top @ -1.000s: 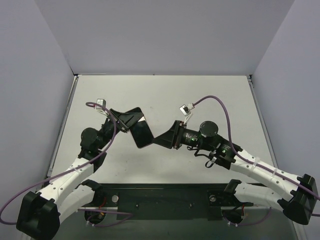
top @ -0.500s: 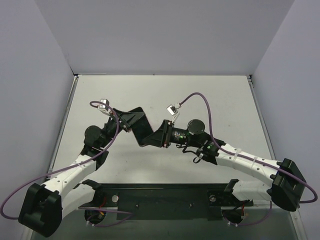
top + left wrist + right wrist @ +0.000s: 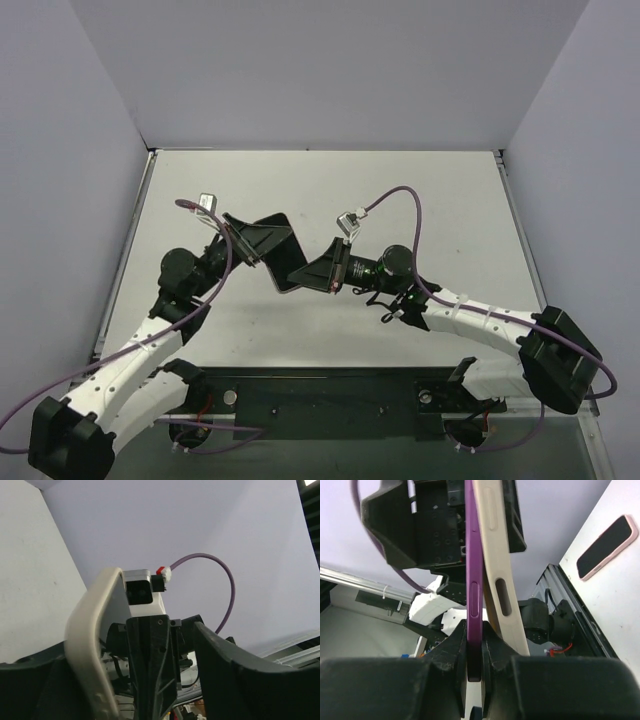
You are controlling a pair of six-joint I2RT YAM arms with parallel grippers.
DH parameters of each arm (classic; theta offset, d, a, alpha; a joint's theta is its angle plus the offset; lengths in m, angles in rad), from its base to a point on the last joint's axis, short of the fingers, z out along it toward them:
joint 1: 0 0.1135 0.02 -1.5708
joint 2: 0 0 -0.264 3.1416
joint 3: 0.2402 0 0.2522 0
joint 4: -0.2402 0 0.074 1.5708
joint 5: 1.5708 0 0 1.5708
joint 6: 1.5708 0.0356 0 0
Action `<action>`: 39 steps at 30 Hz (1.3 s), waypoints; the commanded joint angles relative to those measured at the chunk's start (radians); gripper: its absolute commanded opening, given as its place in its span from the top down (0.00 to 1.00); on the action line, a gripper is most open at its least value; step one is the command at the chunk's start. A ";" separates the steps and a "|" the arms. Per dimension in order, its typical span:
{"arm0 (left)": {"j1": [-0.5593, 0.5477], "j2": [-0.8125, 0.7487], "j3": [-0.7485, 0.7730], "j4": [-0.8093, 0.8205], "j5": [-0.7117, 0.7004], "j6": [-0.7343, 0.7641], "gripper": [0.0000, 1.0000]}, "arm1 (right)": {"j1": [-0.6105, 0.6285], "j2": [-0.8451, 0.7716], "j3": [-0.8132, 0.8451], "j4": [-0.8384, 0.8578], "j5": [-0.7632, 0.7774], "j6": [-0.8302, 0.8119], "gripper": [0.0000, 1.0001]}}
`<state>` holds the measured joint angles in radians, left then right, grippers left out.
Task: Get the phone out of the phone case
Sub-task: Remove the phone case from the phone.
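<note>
**Right gripper pinches the phone's edge as the case bows away**

We see the right gripper closed on the purple phone. In the right wrist view its two fingers pinch the phone's thin edge between them, and the phone stands straight up out of that pinch. The beige phone case lies against the phone's right face. Near the top of that view, case and phone are pressed together. Lower down the case bows away, so a narrow gap shows between the two, and the case's lower end passes just beside the right-hand finger, outside the pinch. We cannot tell how much of the phone sits inside the case.

The left gripper is opening around the other end. Its black fingers sit one on each side of the pair. In the left wrist view the case's pale curved rim fills the lower left, with the right gripper facing the camera just beyond it.

From above, phone and case are held off the table, left of its middle. The left arm rises from the near left corner, bends at the elbow and reaches up and to the right. The right arm rises from the near right corner and reaches up and to the left, its gripper pointing at the left one. The two grippers nearly touch.

A dark slab with a pink rim lies flat on the table in the right wrist view. We cannot tell what it is.
</note>
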<state>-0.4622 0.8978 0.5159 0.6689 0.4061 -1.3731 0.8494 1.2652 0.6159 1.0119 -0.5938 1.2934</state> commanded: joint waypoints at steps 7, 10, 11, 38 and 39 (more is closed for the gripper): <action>-0.018 -0.338 0.067 -0.466 -0.237 0.348 0.24 | -0.047 -0.030 -0.061 0.246 0.051 0.156 1.00; -0.018 -0.399 0.032 -0.542 -0.280 0.324 0.32 | -0.065 -0.073 -0.061 0.151 0.052 0.100 1.00; -0.018 -0.417 0.012 -0.536 -0.280 0.310 0.32 | -0.070 -0.090 -0.062 0.113 0.052 0.086 1.00; -0.058 -0.243 -0.172 -0.158 -0.043 0.091 0.43 | -0.130 -0.109 -0.076 0.093 0.118 0.149 1.00; -0.059 -0.238 -0.174 -0.144 -0.043 0.088 0.43 | -0.130 -0.104 -0.074 0.096 0.115 0.153 1.00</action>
<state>-0.5114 0.6521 0.3477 0.3870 0.3641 -1.2499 0.7254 1.1671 0.5304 0.9382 -0.4946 1.4220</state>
